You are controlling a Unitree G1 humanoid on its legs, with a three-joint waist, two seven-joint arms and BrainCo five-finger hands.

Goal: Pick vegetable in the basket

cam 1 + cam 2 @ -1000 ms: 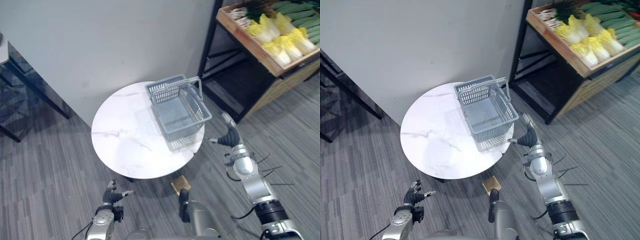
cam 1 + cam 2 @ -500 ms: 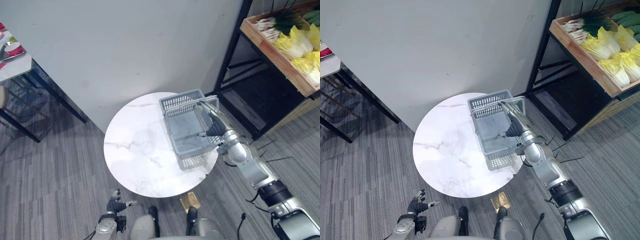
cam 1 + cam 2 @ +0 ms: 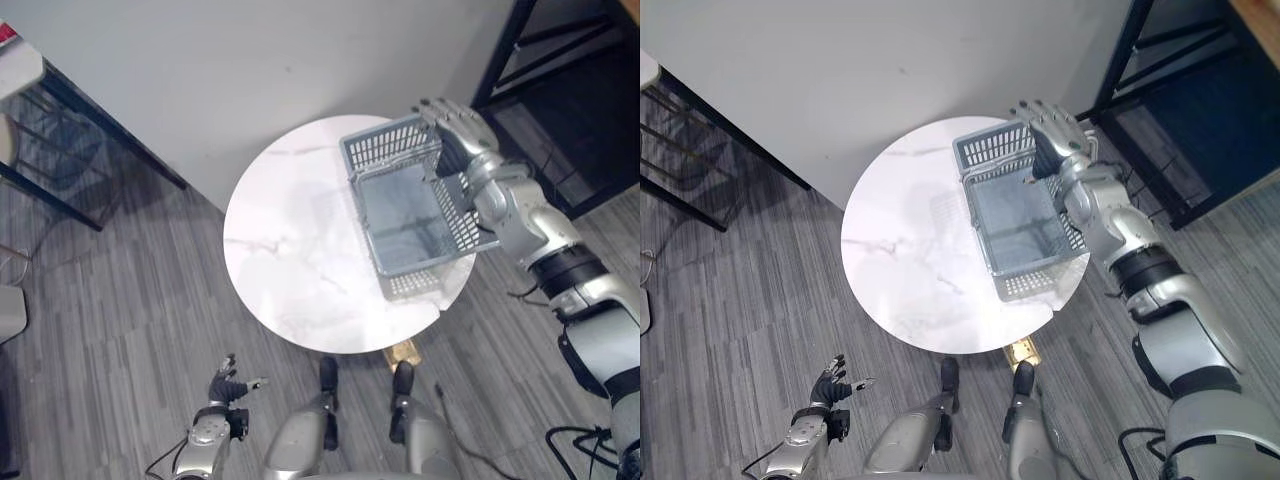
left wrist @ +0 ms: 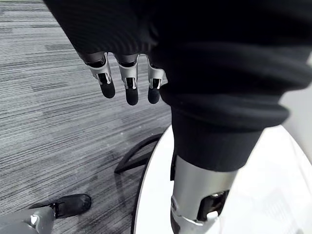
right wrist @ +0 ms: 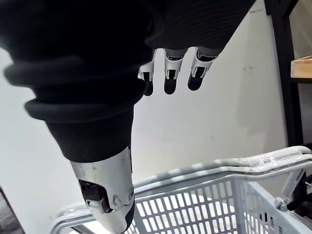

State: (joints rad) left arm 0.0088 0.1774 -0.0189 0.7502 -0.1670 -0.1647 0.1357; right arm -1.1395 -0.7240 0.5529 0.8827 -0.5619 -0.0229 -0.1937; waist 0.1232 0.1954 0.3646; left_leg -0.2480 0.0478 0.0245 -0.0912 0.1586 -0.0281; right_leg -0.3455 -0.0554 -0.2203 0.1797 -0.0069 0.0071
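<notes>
Basket point(image 3: 388, 150), grey mesh and holding nothing, stands at about two o'clock on the round white marble desk point(image 3: 290, 250), close to its edge and so within the right arm's reach. The right hand point(image 3: 455, 120) hovers over the basket's one o'clock rim, fingers straight and side by side, gripping nothing. I judge it is lining up on the folded handles point(image 5: 273, 158). Half a second ago it was higher, against the basket's right wall. The view has also swung, though the basket looks unmoved. The left hand point(image 3: 228, 388) hangs relaxed and loosely spread at seven o'clock, about level with the desktop.
</notes>
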